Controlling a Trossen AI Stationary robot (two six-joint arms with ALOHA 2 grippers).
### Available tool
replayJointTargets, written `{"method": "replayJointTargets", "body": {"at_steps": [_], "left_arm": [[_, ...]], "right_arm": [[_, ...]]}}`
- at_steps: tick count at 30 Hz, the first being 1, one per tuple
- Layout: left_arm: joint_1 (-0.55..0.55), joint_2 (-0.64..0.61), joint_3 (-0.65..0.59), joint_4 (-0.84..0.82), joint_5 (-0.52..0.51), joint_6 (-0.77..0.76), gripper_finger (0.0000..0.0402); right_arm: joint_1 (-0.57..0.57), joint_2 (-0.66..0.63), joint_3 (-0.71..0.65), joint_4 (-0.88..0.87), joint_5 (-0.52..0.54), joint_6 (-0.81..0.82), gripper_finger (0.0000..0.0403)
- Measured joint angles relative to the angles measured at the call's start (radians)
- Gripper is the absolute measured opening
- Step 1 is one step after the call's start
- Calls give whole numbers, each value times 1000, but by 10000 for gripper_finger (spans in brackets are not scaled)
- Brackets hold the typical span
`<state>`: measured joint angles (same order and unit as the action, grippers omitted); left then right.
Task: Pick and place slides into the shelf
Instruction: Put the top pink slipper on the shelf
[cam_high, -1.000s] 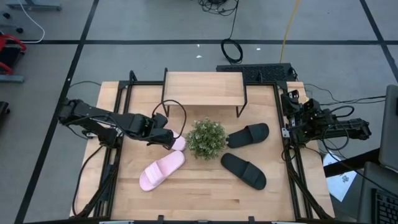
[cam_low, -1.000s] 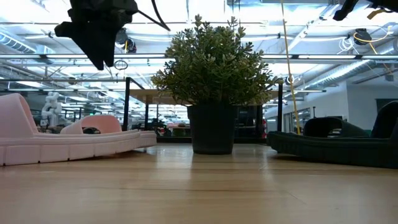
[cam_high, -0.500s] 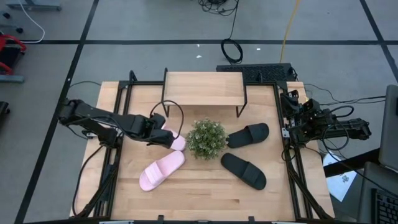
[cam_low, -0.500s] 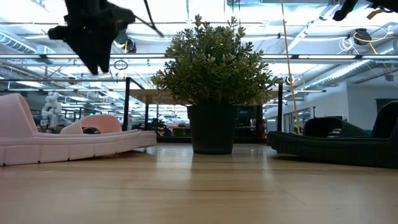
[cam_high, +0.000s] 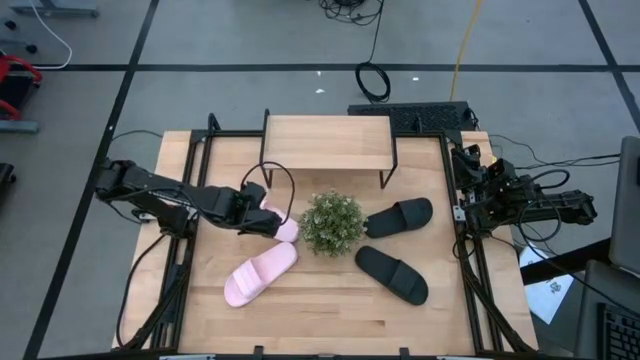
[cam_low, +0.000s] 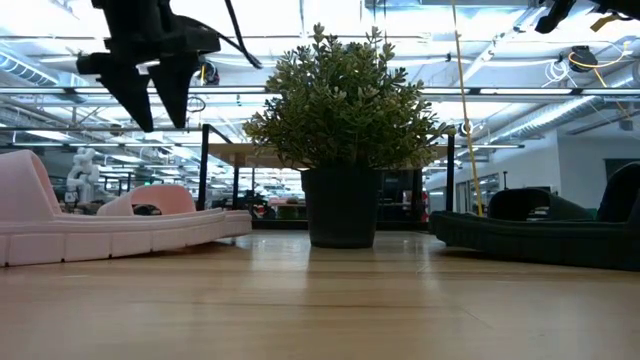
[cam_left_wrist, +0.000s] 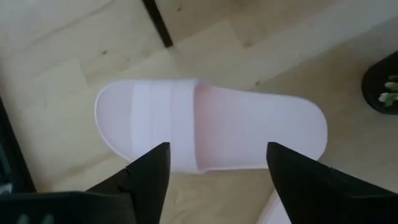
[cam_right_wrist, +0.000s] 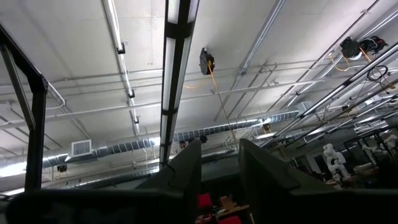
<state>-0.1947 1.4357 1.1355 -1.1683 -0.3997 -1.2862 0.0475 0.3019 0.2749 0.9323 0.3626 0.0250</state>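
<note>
While its fingers stand wide apart and empty, the left end effector (cam_left_wrist: 214, 171) hovers over a pink slide (cam_left_wrist: 211, 130); the right end effector (cam_right_wrist: 219, 162), seemingly part-open, points at the ceiling.

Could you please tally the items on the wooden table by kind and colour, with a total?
Pale pink open-toe slides: 2
Matte black open-toe slides: 2
Round bushy green potted plant: 1
Low light wooden shelf with black metal legs: 1
Total: 6
</note>
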Motion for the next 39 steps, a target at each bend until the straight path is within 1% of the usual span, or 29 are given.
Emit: {"method": "replayJointTargets", "body": {"at_steps": [4, 16, 19, 23, 29, 35, 39], "left_arm": [[2, 38, 0, -3, 1, 6, 275], [5, 181, 0, -3, 41, 27, 276], [14, 218, 0, -3, 60, 32, 276], [30, 251, 0, -15, 60, 27, 276], [64, 282, 0, -51, 60, 21, 276], [92, 286, 0, -111, 59, -1, 275], [100, 304, -21, -104, 71, 21, 264]], "right_arm": [[0, 0, 0, 3, 1, 0, 100], [0, 0, 0, 14, 2, 19, 100], [0, 0, 0, 20, 2, 19, 100], [0, 0, 0, 21, 2, 19, 100], [0, 0, 0, 20, 2, 46, 100], [0, 0, 0, 20, 2, 45, 100], [0, 0, 0, 20, 2, 40, 100]]}}
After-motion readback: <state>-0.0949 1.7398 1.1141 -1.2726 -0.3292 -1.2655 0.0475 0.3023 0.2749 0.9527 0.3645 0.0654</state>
